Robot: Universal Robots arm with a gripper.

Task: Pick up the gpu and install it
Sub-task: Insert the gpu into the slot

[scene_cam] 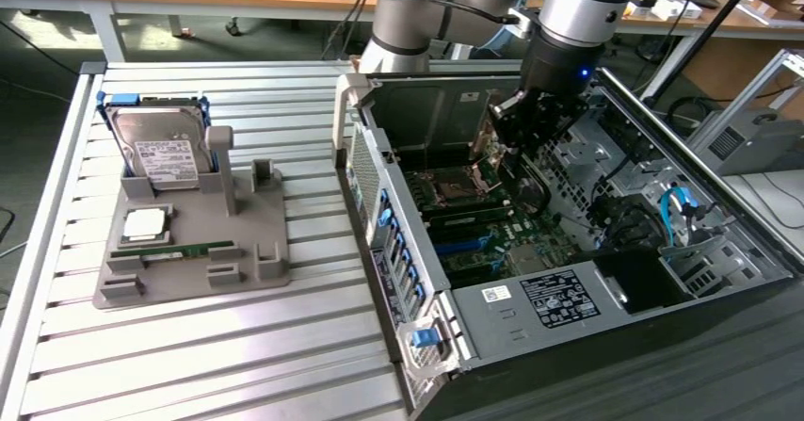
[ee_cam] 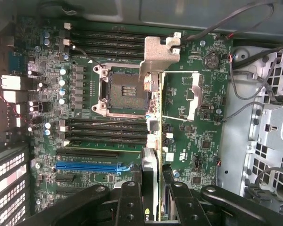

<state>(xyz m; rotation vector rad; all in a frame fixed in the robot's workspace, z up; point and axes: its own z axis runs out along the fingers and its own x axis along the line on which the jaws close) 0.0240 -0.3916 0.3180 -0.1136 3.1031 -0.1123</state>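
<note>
The gpu (ee_cam: pixel 158 54) hangs over the motherboard (ee_cam: pixel 85 66) inside the open computer case (scene_cam: pixel 377 157). In the wrist view I see it edge-on, with its silvery bracket at the far end beside the CPU socket (ee_cam: pixel 122 92). My gripper (ee_cam: pixel 153 193) is shut on the card, one black finger (ee_cam: pixel 129 200) on each side. In the exterior view the gripper (scene_cam: pixel 525 129) reaches down into the case, and the card (scene_cam: pixel 488 143) shows at its side above the board. The blue expansion slot (ee_cam: pixel 87 165) lies empty, off to one side of the card.
A grey fixture tray (scene_cam: pixel 188 280) on the slatted table at the exterior view's left holds a hard drive (scene_cam: pixel 157 148), a CPU chip (scene_cam: pixel 145 223) and a green memory stick (scene_cam: pixel 176 249). Cables (scene_cam: pixel 679 209) and the drive cage (scene_cam: pixel 703 261) crowd the case's far side.
</note>
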